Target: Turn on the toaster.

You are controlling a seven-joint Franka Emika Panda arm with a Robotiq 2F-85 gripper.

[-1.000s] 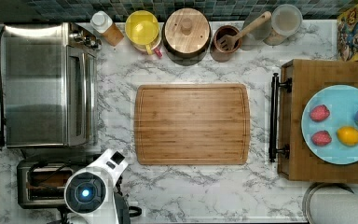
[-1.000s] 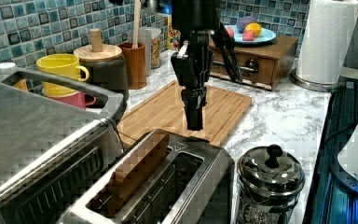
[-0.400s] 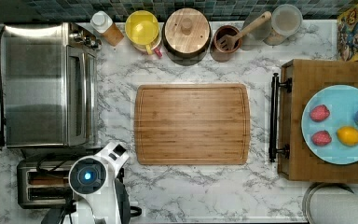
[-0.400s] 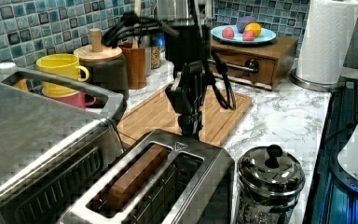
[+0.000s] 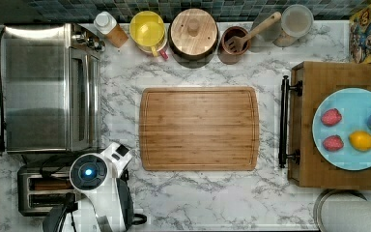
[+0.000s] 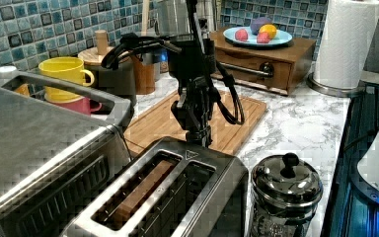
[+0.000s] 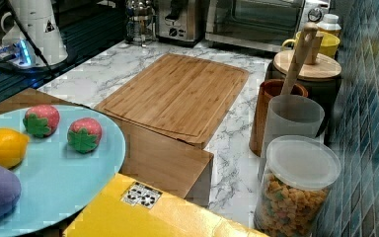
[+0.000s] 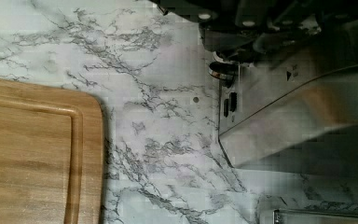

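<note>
The toaster (image 5: 43,189) is a small steel box at the top view's lower left, below the big toaster oven. In the left view the toaster (image 6: 168,197) lies in the foreground with a brown slice (image 6: 138,192) sunk low in one slot. My gripper (image 6: 198,139) points straight down at the toaster's far end and is shut, its tip level with the top edge. The lever knob is hidden behind the toaster's body. In the top view the white arm (image 5: 96,175) covers that end. The wrist view shows the toaster's steel end (image 8: 289,107) close by on the marble.
A large toaster oven (image 5: 48,87) stands beside the toaster. A wooden cutting board (image 5: 198,128) lies mid-counter. A glass French press (image 6: 286,192) stands next to the toaster. Mugs and jars line the tiled wall. A wooden box (image 5: 304,145) carries a blue plate of fruit.
The gripper has come down at the toaster's far end. The slice, standing high out of the slot a second ago, has sunk into it.
</note>
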